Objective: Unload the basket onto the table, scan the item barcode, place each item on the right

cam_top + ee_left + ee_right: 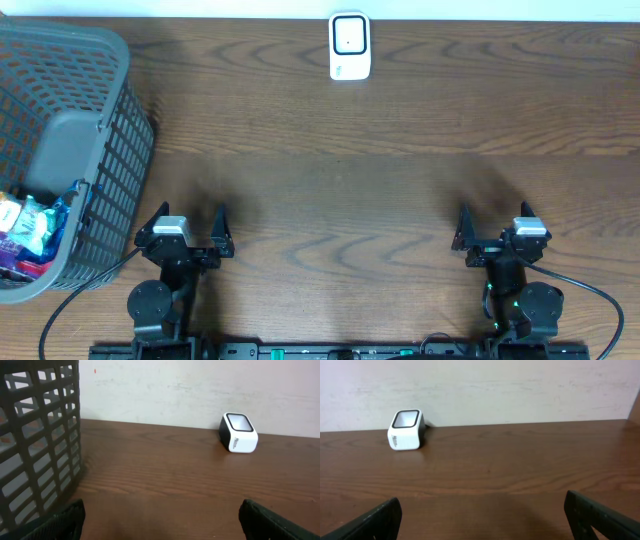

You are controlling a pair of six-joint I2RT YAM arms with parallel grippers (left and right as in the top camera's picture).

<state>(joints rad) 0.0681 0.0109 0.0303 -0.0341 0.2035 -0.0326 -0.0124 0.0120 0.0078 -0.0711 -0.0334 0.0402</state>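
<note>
Far back, scanner point(350, 46); long axis front-to-back; window up

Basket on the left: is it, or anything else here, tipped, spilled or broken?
Nothing stands out. The basket stands upright with its packets inside, none spilled. The scanner sits upright by the table's far edge and looks intact. The left gripper and right gripper rest open and empty near the front.
</note>
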